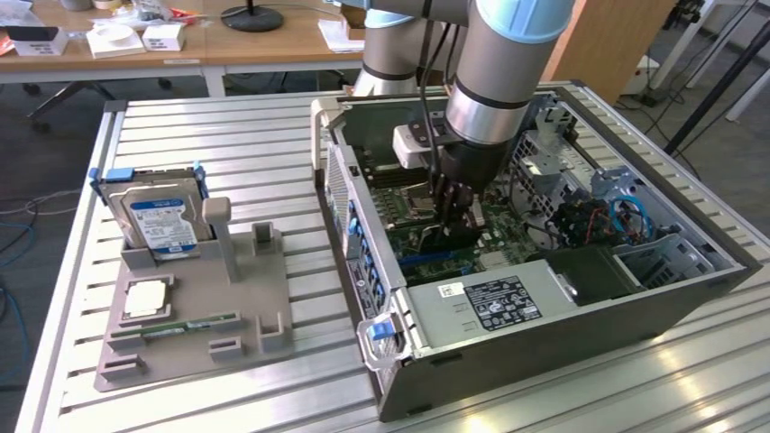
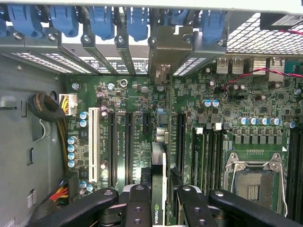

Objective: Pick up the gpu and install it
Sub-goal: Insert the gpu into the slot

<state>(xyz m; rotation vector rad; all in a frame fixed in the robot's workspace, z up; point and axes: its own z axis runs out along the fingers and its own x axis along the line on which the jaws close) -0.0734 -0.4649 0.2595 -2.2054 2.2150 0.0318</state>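
I'm looking at the case lying open on its side on the slatted table. The arm comes straight down into it, wrist vertical, over the middle of the motherboard. The gripper points at the board. On the wrist view the gpu shows edge-on. It is a thin dark card standing upright, with a green logo near the grip and a silvery bracket at its far end, up by the blue clips. It sits between two long black slots. I can't tell whether its lower edge is in one. The black fingers pinch the card from both sides
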